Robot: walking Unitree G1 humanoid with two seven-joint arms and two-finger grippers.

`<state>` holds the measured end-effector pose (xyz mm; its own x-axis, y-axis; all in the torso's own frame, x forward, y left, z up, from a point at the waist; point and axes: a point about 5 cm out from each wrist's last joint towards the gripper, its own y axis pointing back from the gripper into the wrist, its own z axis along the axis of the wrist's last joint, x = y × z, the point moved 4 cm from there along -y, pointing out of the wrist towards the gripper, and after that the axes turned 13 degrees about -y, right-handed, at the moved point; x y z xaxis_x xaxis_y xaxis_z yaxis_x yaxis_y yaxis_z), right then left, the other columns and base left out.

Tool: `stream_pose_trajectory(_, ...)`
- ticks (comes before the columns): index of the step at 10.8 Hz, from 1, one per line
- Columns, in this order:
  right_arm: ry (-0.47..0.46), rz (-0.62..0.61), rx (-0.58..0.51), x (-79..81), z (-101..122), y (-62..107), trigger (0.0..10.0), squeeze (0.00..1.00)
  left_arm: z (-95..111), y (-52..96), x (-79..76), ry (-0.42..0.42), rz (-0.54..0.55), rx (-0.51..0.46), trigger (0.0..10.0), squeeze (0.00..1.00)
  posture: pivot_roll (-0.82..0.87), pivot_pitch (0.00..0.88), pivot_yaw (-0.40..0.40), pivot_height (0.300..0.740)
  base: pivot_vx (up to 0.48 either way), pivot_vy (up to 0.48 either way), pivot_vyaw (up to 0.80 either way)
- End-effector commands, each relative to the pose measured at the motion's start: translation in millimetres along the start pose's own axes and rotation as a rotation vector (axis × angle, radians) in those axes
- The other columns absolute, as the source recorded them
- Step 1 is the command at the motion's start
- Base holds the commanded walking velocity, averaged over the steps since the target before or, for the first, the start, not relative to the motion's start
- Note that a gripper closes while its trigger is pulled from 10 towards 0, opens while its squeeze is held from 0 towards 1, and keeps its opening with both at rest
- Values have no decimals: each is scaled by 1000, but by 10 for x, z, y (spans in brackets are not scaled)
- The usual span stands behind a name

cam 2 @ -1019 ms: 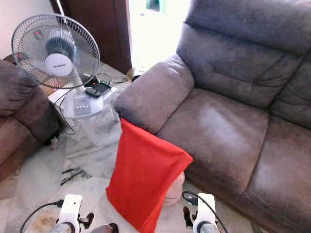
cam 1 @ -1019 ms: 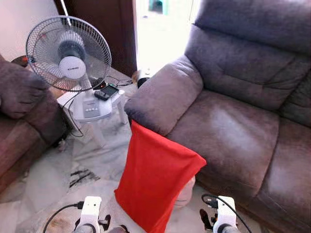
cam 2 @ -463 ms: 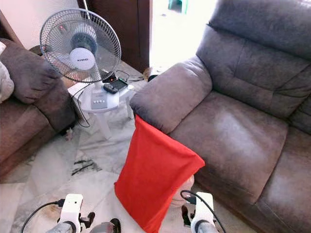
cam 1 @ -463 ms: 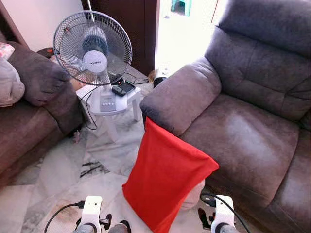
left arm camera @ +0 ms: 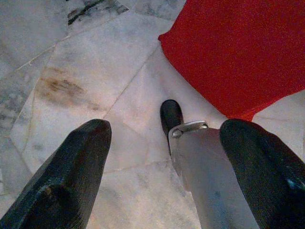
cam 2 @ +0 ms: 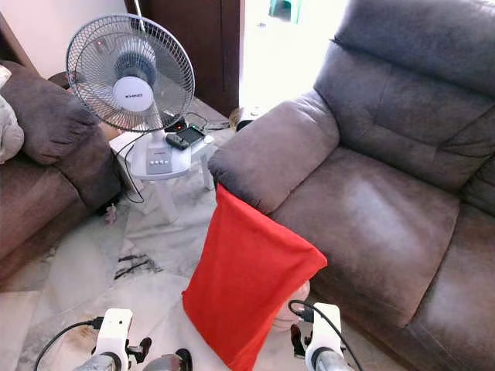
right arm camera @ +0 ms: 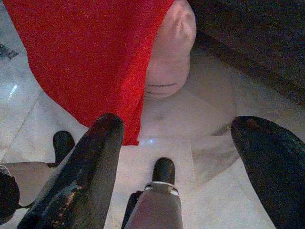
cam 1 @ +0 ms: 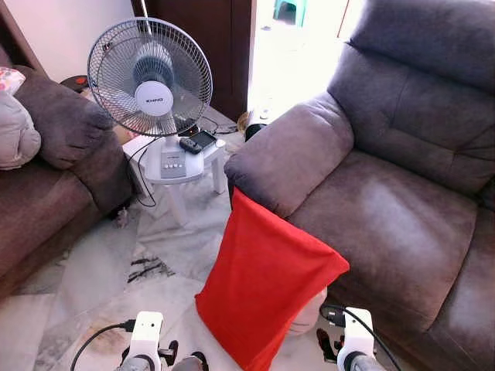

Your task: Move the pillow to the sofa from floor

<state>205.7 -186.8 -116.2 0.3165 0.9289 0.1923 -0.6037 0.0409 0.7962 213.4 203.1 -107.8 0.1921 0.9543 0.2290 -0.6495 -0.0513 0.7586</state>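
A red pillow (cam 1: 263,286) stands on end on the marble floor, leaning against the front of the grey sofa (cam 1: 387,209) just below its armrest (cam 1: 286,154). A pale pink soft thing shows from behind the red pillow beside the sofa's base. Both arms hang low in front of me. The left gripper (left arm camera: 167,133) is open above bare floor, a little short of the pillow's lower edge (left arm camera: 238,57). Close to the pillow's bottom corner, the right gripper (right arm camera: 178,126) is open and holds nothing.
A table fan (cam 1: 151,77) stands on a small white stool (cam 1: 174,166) with a phone (cam 1: 197,141) on it, left of the sofa's armrest. A second brown sofa (cam 1: 54,170) lines the left side. Dark cables (cam 1: 151,269) lie on the floor. My feet (right arm camera: 164,171) show below the grippers.
The camera has swung, so the fan and the left sofa sit further right in the picture than a second ago. The pillow has stayed put, but both grippers have moved a little sideways.
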Motion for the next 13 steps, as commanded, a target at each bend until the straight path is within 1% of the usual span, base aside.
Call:
stream_pose_trajectory(1,-25,-15,15,-45,-54,12,10000,0,-17,3,-16,6,-4,5,10000,0,13,63,-32,740,251,0,-531)
stream_pose_trajectory(2,-7,-31,-1,-73,-41,17,10000,0,-25,5,-14,5,-5,7,10000,0,13,60,-32,740,255,0,0)
stream_pose_trajectory(4,-2,-37,3,-164,-81,42,10000,0,-33,6,-14,5,-6,9,10000,0,14,55,-33,740,259,0,0)
stream_pose_trajectory(5,-1,-42,7,-236,-113,64,10000,0,-35,7,-18,5,-7,10,10000,0,14,58,-33,740,259,0,0)
stream_pose_trajectory(6,-1,-42,9,-253,-126,71,10000,0,-35,7,-19,6,-7,10,10000,0,15,66,-35,740,262,0,0)
stream_pose_trajectory(7,5,-39,10,-251,-135,73,10000,0,-34,6,-17,7,-5,10,10000,0,15,67,-36,740,262,0,0)
stream_pose_trajectory(9,20,-30,20,-195,-233,87,10000,0,-40,8,-19,7,-4,12,10000,0,15,74,-37,740,259,0,0)
stream_pose_trajectory(11,27,-22,20,-187,-238,88,10000,0,-34,6,-24,9,-4,12,10000,0,16,77,-38,740,259,0,0)
stream_pose_trajectory(13,29,-17,15,-213,-209,89,10000,0,-32,6,-21,11,-3,10,10000,0,17,80,-39,740,259,0,0)
